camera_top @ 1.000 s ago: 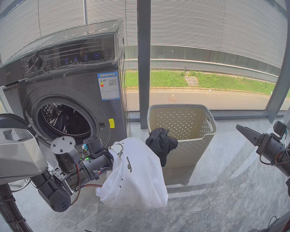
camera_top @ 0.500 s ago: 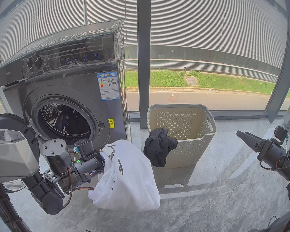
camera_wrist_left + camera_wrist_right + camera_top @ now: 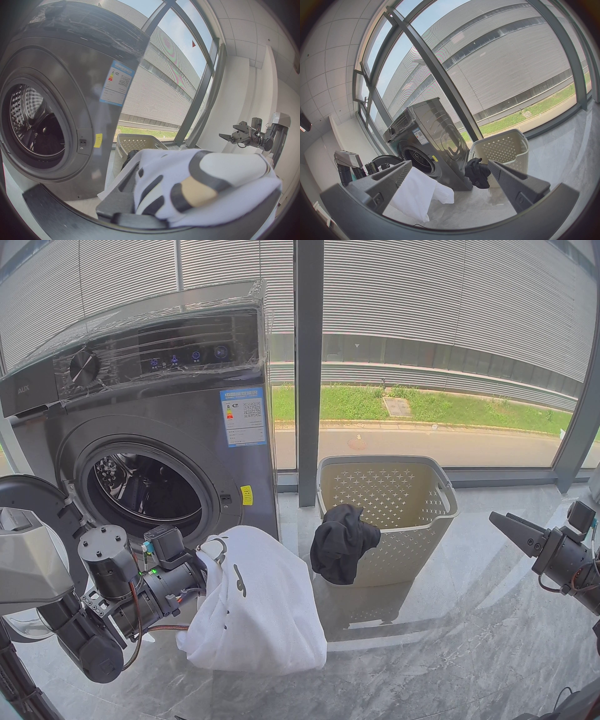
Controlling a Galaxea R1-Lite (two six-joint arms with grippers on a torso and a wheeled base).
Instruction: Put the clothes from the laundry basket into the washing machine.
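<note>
The left gripper (image 3: 207, 562) is clamped on a white garment (image 3: 256, 609), which hangs with its long axis vertical, toward 6 o'clock, at 5 o'clock of the washer (image 3: 187, 421) opening. The right gripper (image 3: 450, 184) has its jaws apart. A black garment (image 3: 344, 543) drapes over the basket (image 3: 387, 490) rim at 7 o'clock.

A bright room behind glass.
Daylight came through tall windows (image 3: 450, 334) split by a dark post (image 3: 309, 365) onto a grey marble floor (image 3: 437, 646); outside lay a road (image 3: 437, 449), grass (image 3: 450, 407) and a ribbed building (image 3: 437, 296).
</note>
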